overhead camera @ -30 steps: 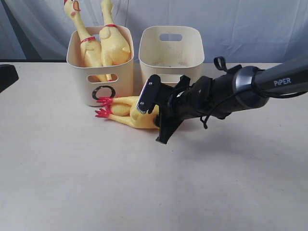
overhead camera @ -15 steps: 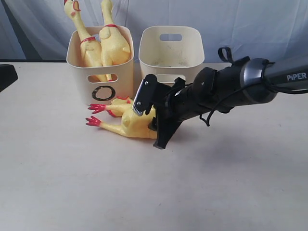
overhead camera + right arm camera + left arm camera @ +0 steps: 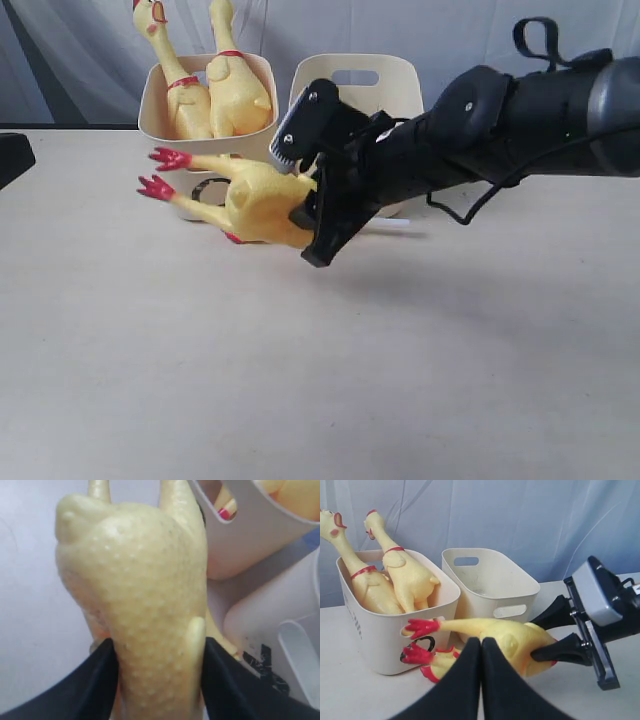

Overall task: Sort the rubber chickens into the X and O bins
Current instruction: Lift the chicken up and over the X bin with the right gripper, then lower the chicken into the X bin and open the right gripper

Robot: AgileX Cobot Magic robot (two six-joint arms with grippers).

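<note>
Exterior view: the tabletop [image 3: 300, 380] was matte pale beige, with a soft shadow beneath the right arm. Pale blue-grey draped cloth [image 3: 440, 30] closed off the far side of the room. A dark object [image 3: 12, 155] sat at the left edge.

The right gripper [image 3: 300, 205] reached in from the right, its fingers pinching the bumpy yellow body of the held chicken [image 3: 255, 195]. That chicken hung above the tabletop, red feet pointing left, just in front of the O bin [image 3: 152, 120].

The left chicken [image 3: 188, 108] and right chicken [image 3: 238, 95] stood necks-up inside that bin. The right bin [image 3: 395, 85] sat just beside it, its mark hidden.

Left wrist view: the left gripper [image 3: 481, 647] had its fingers pressed together, gripping nothing.
</note>
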